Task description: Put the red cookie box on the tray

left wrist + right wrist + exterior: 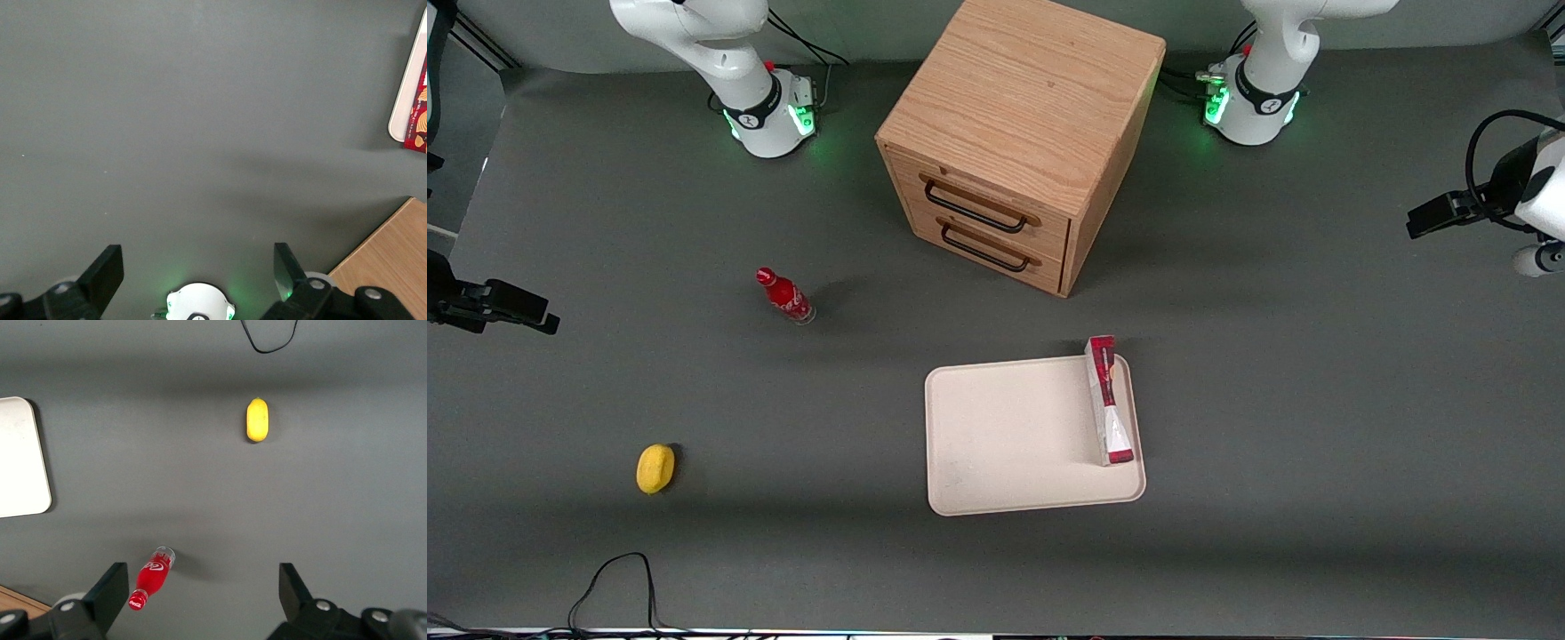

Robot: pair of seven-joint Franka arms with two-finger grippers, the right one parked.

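The red cookie box [1109, 400] stands on its long narrow edge on the cream-white tray [1014, 436], along the tray's rim toward the working arm's end of the table. A strip of the box [420, 113] and the tray's rim [405, 100] also show in the left wrist view. My left gripper [1421, 220] hovers high above the bare table, well away from the tray, toward the working arm's end. Its fingers [198, 257] are open with grey table surface and a white robot base showing between them.
A wooden two-drawer cabinet [1018, 133] stands farther from the front camera than the tray; its corner [390, 257] shows in the left wrist view. A small red bottle [784, 296] and a yellow object [655, 468] lie toward the parked arm's end. A black cable [614, 582] loops at the near edge.
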